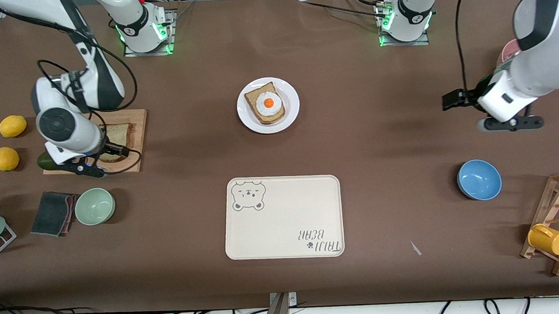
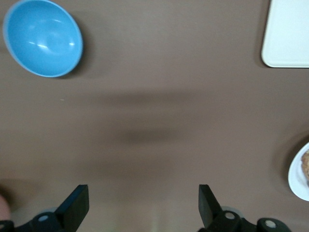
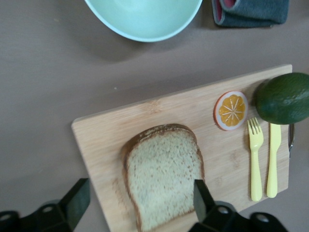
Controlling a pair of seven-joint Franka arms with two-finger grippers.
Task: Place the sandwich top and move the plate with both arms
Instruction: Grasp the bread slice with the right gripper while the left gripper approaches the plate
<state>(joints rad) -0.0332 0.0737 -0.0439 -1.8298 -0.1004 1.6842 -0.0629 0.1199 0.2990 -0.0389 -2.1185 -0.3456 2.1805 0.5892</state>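
Inspector: Where is the sandwich top (image 3: 164, 176)?

Clerk: Flat on the board (image 3: 125, 126). The right gripper (image 3: 137, 200) hangs over it, jaws open astride the slice, gripping nothing.

Inspector: And the plate (image 1: 268, 105)?

Clerk: Mid-table, at twelve o'clock from the tray (image 1: 283, 217), carrying the egg bread (image 1: 265, 103).

Inspector: The left gripper (image 2: 143, 203)?

Clerk: Over bare table at the left arm's end, jaws open, empty. The blue bowl (image 2: 42, 37) sits well apart.
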